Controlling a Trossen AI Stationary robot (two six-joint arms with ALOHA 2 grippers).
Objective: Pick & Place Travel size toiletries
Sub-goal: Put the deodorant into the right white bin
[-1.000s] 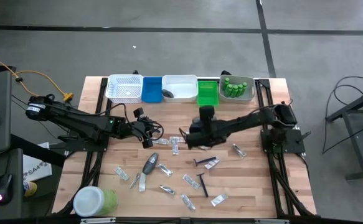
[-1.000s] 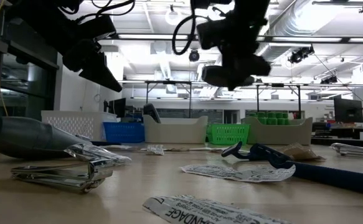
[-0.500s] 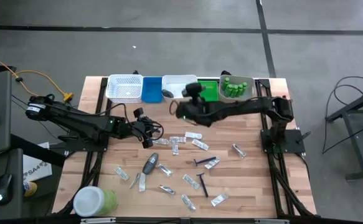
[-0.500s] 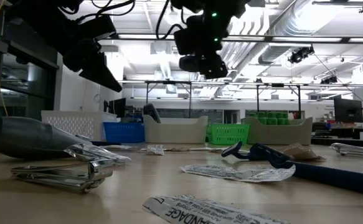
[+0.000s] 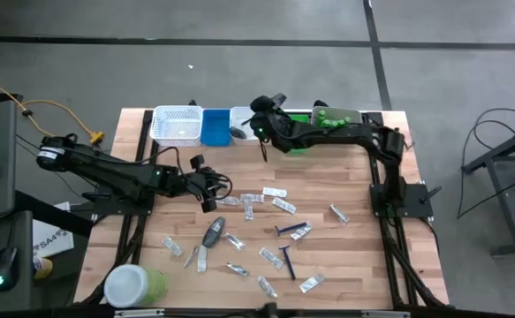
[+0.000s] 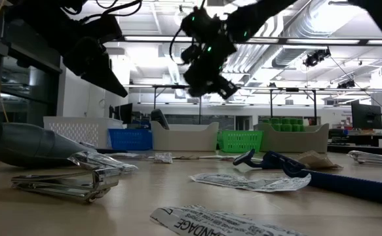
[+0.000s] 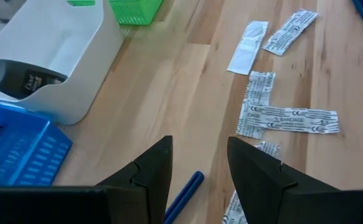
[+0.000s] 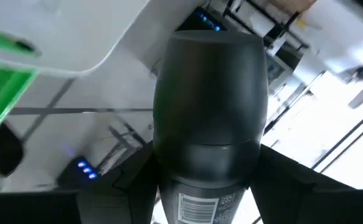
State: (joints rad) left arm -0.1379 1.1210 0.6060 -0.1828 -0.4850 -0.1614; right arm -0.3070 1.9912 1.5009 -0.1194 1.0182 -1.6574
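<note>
We see bare table [image 5: 345, 256] along the right edge; sachets [image 5: 275, 203] and razors [image 5: 287, 258] clutter the centre, trays [image 5: 179, 126] line the far edge.

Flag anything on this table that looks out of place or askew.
One oddity: a big green jar with a white lid stands upright at the table's near left corner, apart from the trays. Sachets and razors lie scattered mid-table, unsorted. The right pincer holds a dark grey stick above the white tray.

Counted on table: three blue razors [image 5: 289, 230], roughly a dozen flat sachets [image 5: 275, 192], two dark grey oval pieces [image 5: 213, 232], one big green jar [image 5: 136, 286], five trays [image 5: 177, 124]. Green bottles [image 5: 332, 124] clustered; count unclear.
</note>
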